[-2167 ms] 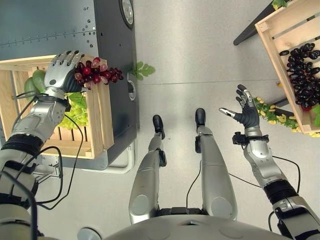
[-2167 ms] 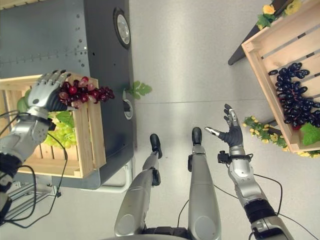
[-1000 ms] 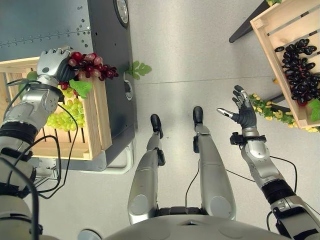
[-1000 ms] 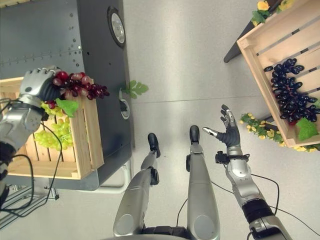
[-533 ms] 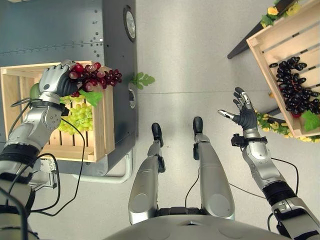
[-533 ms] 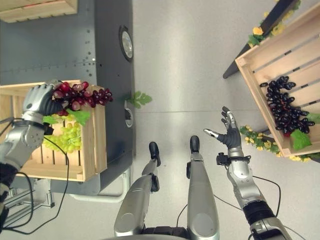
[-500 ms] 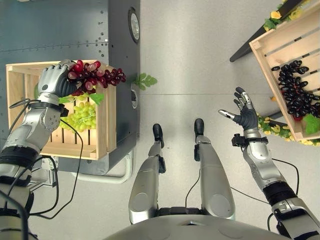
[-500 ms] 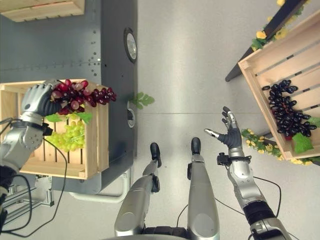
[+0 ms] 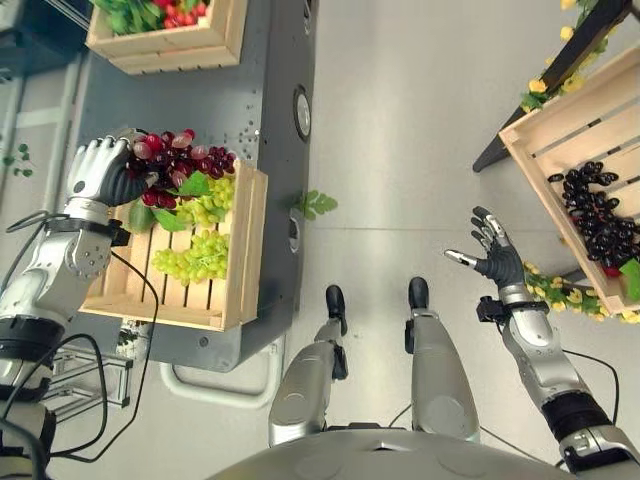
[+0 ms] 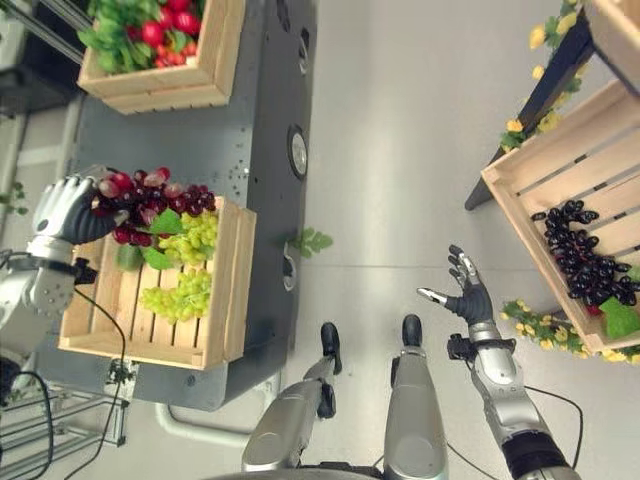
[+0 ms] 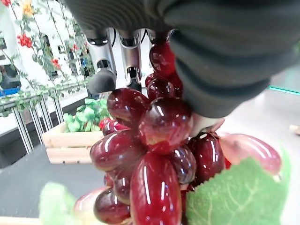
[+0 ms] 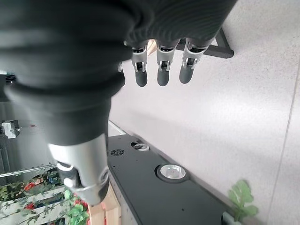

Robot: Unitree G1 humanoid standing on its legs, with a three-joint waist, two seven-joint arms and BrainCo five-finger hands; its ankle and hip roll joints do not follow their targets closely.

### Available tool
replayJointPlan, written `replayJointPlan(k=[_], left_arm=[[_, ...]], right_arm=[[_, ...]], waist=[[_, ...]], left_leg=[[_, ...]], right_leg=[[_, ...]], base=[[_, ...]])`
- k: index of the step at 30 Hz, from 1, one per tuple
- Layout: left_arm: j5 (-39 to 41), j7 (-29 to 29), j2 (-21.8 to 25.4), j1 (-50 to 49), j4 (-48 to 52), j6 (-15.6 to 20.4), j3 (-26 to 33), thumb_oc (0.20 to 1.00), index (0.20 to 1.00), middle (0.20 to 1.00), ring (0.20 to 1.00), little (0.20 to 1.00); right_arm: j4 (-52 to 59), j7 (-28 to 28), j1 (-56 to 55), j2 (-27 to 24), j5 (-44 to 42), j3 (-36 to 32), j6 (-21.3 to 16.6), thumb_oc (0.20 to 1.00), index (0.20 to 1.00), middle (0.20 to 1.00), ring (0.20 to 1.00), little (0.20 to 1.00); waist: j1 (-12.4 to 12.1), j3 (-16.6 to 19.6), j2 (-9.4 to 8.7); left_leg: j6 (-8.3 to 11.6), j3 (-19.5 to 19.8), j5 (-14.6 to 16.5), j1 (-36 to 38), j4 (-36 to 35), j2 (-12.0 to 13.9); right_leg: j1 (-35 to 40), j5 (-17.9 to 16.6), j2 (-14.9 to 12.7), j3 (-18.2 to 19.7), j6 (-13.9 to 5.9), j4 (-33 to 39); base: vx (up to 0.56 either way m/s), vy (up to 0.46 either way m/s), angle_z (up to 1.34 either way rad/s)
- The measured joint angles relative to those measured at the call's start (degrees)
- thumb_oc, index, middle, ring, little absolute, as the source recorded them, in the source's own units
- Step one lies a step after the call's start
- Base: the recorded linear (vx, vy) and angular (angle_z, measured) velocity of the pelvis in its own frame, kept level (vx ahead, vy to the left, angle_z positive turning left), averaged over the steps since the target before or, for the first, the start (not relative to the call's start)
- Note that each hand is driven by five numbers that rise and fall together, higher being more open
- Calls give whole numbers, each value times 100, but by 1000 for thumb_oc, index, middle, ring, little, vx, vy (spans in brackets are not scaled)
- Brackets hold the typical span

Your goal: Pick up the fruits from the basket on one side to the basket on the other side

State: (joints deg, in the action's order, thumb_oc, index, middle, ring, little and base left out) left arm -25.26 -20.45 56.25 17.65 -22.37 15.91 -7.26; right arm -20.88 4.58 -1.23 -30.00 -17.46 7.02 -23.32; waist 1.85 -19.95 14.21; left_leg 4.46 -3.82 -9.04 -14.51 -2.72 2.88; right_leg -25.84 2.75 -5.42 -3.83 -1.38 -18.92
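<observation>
Over the far corner of the wooden crate on the robot's left, the left hand is curled tight around a bunch of red grapes, lifted clear above the green grapes lying inside, a green leaf hanging under the bunch. That arm reaches up from the lower left with the wrist bent inward. Across the floor, the right hand hovers palm inward with fingers spread and relaxed, holding nothing, near a second crate where dark grapes lie. Another crate of red fruit and leaves sits further back on the grey platform
</observation>
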Motion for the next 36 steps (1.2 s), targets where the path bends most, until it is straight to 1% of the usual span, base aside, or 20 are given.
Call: replayJointPlan(k=[2,3,5,7,10,11,13,16,18,19,22,23,25,27,28,30,32,36], left_arm=[[-1,62,-2,-119,152,14,13,200,200,200,200,200],[-5,147,-6,-207,334,12,77,200,200,200,200,200],[-16,290,-40,-287,621,147,147,200,200,200,200,200],[-15,428,-61,-299,883,204,155,200,200,200,200,200],[-4,599,-62,-285,1063,355,158,200,200,200,200,200],[2,643,-61,-280,1087,359,158,200,200,200,200,200],[118,849,-38,-269,1283,391,157,200,200,200,200,200],[268,1078,70,-121,1439,478,13,200,200,200,200,200],[418,1220,151,70,1459,497,-168,200,200,200,200,200],[456,1271,199,159,1467,522,-280,200,200,200,200,200],[480,1408,330,311,1513,585,-458,200,200,200,200,200],[486,1497,330,402,1534,580,-594,200,200,200,200,200],[616,1605,346,408,1650,591,-752,200,200,200,200,200],[652,1705,349,523,1716,597,-952,200,200,200,200,200],[657,1773,357,560,1777,590,-1006,200,200,200,200,200],[680,1838,367,587,1903,590,-1006,200,200,200,200,200],[706,1887,369,620,1945,601,-1006,200,200,200,200,200],[856,2024,354,643,1955,589,-1014,200,200,200,200,200]], right_arm=[[-5,-79,-34,-1,5,0,4,1000,1000,1000,1000,1000],[-7,-116,-71,-4,4,-2,14,1000,1000,1000,1000,1000],[-8,-234,-103,-31,16,0,68,1000,1000,1000,1000,1000],[-19,-324,-166,-31,77,13,135,1000,1000,1000,1000,1000],[-30,-419,-149,-32,273,79,217,1000,1000,1000,1000,1000],[-31,-429,-112,-39,315,106,248,1000,1000,1000,1000,1000],[4,-458,-40,-68,507,260,294,1000,1000,1000,1000,1000],[59,-555,33,-159,729,495,381,1000,1000,1000,1000,1000],[111,-570,112,-218,896,605,481,1000,1000,1000,1000,1000],[198,-594,146,-229,950,637,502,1000,1000,1000,1000,1000],[591,-686,275,-288,1073,681,597,1000,1000,1000,1000,1000],[786,-726,406,-457,1302,775,680,1000,1000,1000,1000,1000],[1024,-784,563,-557,1523,802,684,1000,1000,1000,1000,1000],[1101,-789,738,-555,1633,868,697,1000,1000,1000,1000,1000],[1102,-799,860,-507,1640,964,752,1000,1000,1000,1000,1000],[1139,-887,913,-385,1600,970,803,1000,1000,1000,1000,1000],[1406,-1102,910,-389,1490,1056,924,1000,1000,1000,1000,1000],[1674,-1192,1008,-398,1455,1103,998,1000,1000,1000,1000,1000]], waist=[[-20,179,0],[-89,206,-16],[-116,346,-34],[-138,515,-59],[-126,760,-137],[-127,787,-154],[-118,1004,-253],[-115,1131,-353],[-122,1201,-382],[-127,1302,-403],[-103,1356,-420],[-116,1383,-430],[-119,1517,-464],[-116,1589,-530],[-115,1659,-591],[-117,1708,-639],[-107,1717,-638],[-102,1739,-661]], left_leg=[[-3,1,78,46,-12,16],[-4,-2,82,116,-37,18],[6,0,115,230,-53,31],[-7,3,131,315,-63,43],[21,13,135,504,-84,53],[20,13,143,548,-86,57],[17,14,191,613,-95,77],[42,11,208,803,-141,105],[46,7,214,898,-179,115],[46,-5,214,897,-183,114],[44,-23,225,1025,-205,120],[43,-67,264,1119,-217,125],[42,-97,294,1165,-217,127],[53,-114,325,1270,-217,138],[61,-146,333,1290,-212,140],[72,-216,363,1310,-212,168],[70,-240,372,1351,-217,180],[80,-268,401,1449,-220,192]], right_leg=[[58,10,15,-4,7,23],[108,13,24,1,9,28],[224,36,35,4,6,56],[332,61,44,-13,0,83],[540,104,53,-40,-13,143],[606,105,57,-46,-15,174],[685,115,77,-48,-16,232],[887,120,119,-42,-13,321],[992,119,134,-47,-14,374],[990,121,134,-40,-16,380],[1122,115,144,-33,-25,445],[1193,114,158,10,-29,468],[1240,114,171,31,-31,508],[1364,113,205,51,-30,570],[1372,114,226,85,-26,575],[1369,108,254,124,-20,587],[1394,95,268,161,-22,614],[1503,81,298,192,-22,673]], base=[[73,-9,-2],[78,-14,-7],[82,-13,-3],[95,-16,6],[97,-9,2],[98,-12,0],[106,-16,-1],[85,-21,-3],[71,-10,-2],[54,-4,-3],[107,-13,-5],[72,-8,-14],[59,-11,-12],[17,-16,-7],[33,-16,-15],[6,-18,-15],[18,-12,-8],[48,-5,-5]])
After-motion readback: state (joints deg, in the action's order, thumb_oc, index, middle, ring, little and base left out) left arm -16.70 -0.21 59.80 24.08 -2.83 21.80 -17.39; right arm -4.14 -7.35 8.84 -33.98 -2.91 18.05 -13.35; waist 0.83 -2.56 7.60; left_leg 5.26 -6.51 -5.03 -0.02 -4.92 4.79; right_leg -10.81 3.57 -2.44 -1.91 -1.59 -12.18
